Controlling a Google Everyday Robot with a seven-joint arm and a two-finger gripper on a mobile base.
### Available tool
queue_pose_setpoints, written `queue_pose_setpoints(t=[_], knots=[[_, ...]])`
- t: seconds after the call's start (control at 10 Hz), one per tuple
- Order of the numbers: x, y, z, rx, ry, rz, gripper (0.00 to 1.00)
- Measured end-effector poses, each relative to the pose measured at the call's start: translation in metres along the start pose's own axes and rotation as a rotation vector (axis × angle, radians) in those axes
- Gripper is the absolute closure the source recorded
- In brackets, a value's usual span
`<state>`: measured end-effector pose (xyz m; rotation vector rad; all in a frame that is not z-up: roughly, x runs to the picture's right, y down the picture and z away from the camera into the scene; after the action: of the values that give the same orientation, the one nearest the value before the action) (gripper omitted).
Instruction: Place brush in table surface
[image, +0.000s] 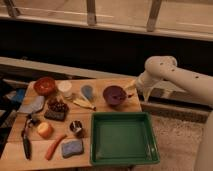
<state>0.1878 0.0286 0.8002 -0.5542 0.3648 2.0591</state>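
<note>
At the left front corner of the light tan wooden table surface (131, 106) lies the slim black long-handled brush (26, 145), flat on the planks and close to the left edge. We judge the task not yet met as things stand, though the brush rests on bare wood, not in the green rectangular tray (122, 115), and nothing holds it.

Across the table, at the rear right corner, the white arm's gripper (132, 86) hangs just beside the dark purple bowl (114, 95), well apart from the brush. Its fingers are released and spread, and we see nothing between them. What is left, we think, is for the arm to move in over the table to the purple bowl.

We see the brush as a thin dark stick, clearly longer than the orange carrot (54, 146) lying near it to the right, with the blue rectangular sponge (72, 148) further along. Its handle runs roughly front to back. A slightly wider end seems to point rearward, though we cannot make out bristles. Nothing touches it that we can tell.
</note>
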Motion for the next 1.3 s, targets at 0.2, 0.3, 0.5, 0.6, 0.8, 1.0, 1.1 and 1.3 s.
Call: queue_pose_setpoints(t=[0.2,0.3,0.5,0.6,0.8,1.0,1.1,1.3], knots=[[0.000,0.000,0.000,0.000,0.001,0.000,0.20],[0.000,0.000,0.000,0.000,0.000,0.000,0.20],[0.000,0.000,0.000,0.000,0.001,0.000,0.20],[0.001,0.000,0.000,0.002,-0.001,-0.005,0.20],[0.003,0.012,-0.001,0.000,-0.014,-0.067,0.20],[0.013,0.043,0.004,-0.007,-0.011,-0.151,0.20],[0.024,0.071,0.009,-0.009,-0.004,-0.217,0.20],[0.056,0.123,0.018,-0.023,0.017,-0.350,0.20]])
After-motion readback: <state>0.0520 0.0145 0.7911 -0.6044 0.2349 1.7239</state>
